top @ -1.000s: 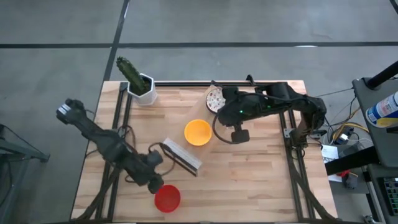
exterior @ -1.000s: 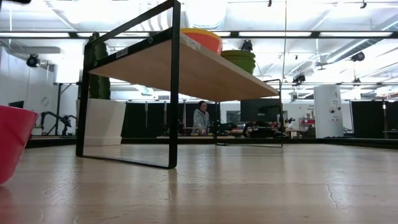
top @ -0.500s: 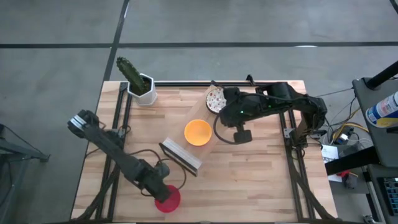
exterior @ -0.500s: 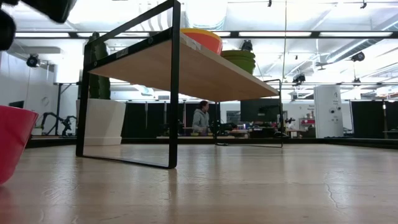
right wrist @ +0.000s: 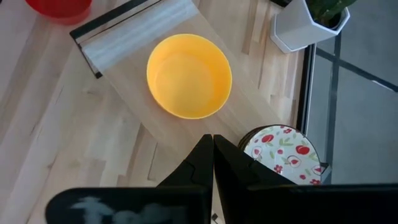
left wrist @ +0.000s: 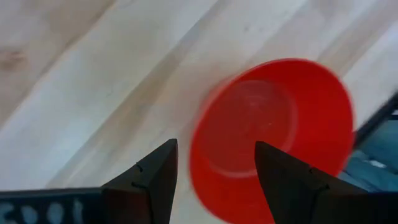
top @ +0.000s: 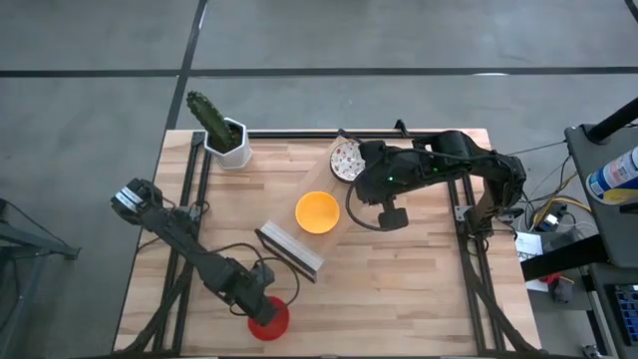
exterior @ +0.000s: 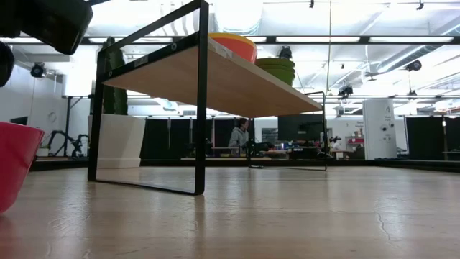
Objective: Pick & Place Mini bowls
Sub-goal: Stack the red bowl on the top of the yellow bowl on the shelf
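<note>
A red mini bowl (top: 273, 320) (left wrist: 273, 124) (exterior: 13, 169) stands upright on the table near its front edge. My left gripper (top: 255, 304) (left wrist: 216, 149) hangs open just above it, pointing steeply down. One finger is outside the rim and the other is over the hollow. A yellow mini bowl (top: 317, 211) (right wrist: 188, 74) sits on the low shelf's wooden top (right wrist: 134, 37). A white mini bowl with a red pattern inside (top: 344, 158) (right wrist: 283, 152) is behind it. My right gripper (top: 357, 182) (right wrist: 212, 140) waits shut, high above these two bowls.
The low shelf (top: 289, 249) (exterior: 215, 79) has a black frame and stands slantwise at mid-table. A white angular pot with a cactus (top: 227, 138) stands at the far left corner. Bare wood lies to the right of the red bowl. A person stands far off in the room.
My left gripper has come down toward the red bowl and a little toward the table's near edge, tipping more steeply downward. It now covers part of the bowl from above. The bowls have stayed where they were.
</note>
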